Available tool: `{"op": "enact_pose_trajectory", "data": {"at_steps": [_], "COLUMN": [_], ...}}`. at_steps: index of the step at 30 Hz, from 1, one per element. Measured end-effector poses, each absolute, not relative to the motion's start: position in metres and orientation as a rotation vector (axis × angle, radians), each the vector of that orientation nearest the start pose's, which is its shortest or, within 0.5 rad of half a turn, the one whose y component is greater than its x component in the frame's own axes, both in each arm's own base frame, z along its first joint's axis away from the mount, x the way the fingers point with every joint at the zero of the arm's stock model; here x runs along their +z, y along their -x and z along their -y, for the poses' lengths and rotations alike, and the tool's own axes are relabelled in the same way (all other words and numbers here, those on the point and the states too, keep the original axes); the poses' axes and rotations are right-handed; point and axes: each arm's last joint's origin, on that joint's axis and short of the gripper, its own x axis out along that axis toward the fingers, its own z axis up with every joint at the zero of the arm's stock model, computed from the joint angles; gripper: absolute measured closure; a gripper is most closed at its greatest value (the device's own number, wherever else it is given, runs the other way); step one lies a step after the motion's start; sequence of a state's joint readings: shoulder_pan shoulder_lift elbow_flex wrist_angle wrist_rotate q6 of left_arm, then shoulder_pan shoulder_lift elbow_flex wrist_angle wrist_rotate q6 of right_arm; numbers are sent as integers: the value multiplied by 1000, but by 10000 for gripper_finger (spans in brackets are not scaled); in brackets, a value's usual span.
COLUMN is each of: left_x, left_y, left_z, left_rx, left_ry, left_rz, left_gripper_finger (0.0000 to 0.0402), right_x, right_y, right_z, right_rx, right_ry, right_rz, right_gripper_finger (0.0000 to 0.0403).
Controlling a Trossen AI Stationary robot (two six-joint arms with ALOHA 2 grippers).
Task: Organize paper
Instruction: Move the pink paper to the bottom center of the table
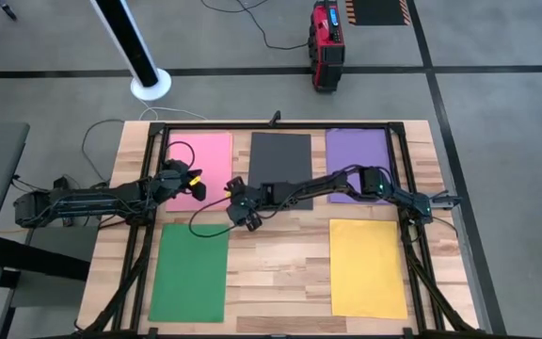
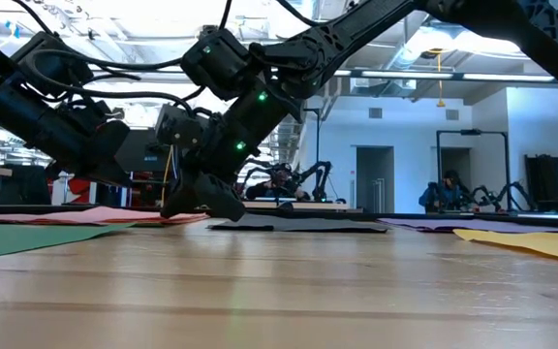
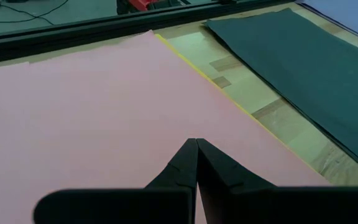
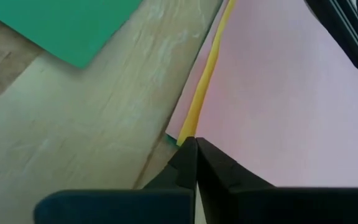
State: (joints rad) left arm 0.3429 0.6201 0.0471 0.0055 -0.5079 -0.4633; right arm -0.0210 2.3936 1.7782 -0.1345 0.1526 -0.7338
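- The right gripper (image 1: 244, 213) is seen low at the near corner of the pink sheet (image 1: 211, 160), fingers pressed together with nothing between them.
- The left gripper (image 1: 179, 177) is held over that same pink sheet, fingers also closed up, nothing pinched.
- A yellow edge (image 4: 204, 81) is spotted peeking from under the pink.
- Dark grey (image 1: 280, 155) and purple (image 1: 356, 153) sheets are laid alongside at the back; green (image 1: 190, 271) and yellow (image 1: 367, 267) at the front.

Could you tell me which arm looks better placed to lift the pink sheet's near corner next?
Probably the right: its hand, fingers together, sits right at the pink sheet's corner, where a yellow edge shows beneath. The left hand rests over the sheet's middle.
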Motion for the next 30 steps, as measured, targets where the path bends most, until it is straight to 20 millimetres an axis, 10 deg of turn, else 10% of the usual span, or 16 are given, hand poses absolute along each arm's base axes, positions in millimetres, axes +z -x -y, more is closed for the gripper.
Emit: {"op": "enact_pose_trajectory", "data": {"at_steps": [19, 30], "left_x": [125, 127], "left_y": [-112, -113], "left_z": [-54, -54], "left_rx": [903, 886], "left_ry": [408, 415], "left_rz": [-369, -348], "left_gripper_finger": [402, 402], "right_x": [170, 159], "right_y": [-504, -507], "right_z": [-9, -11], "right_rx": [206, 126], "right_ry": [604, 642], "right_rz": [-802, -825], "right_gripper_finger": [403, 355]}}
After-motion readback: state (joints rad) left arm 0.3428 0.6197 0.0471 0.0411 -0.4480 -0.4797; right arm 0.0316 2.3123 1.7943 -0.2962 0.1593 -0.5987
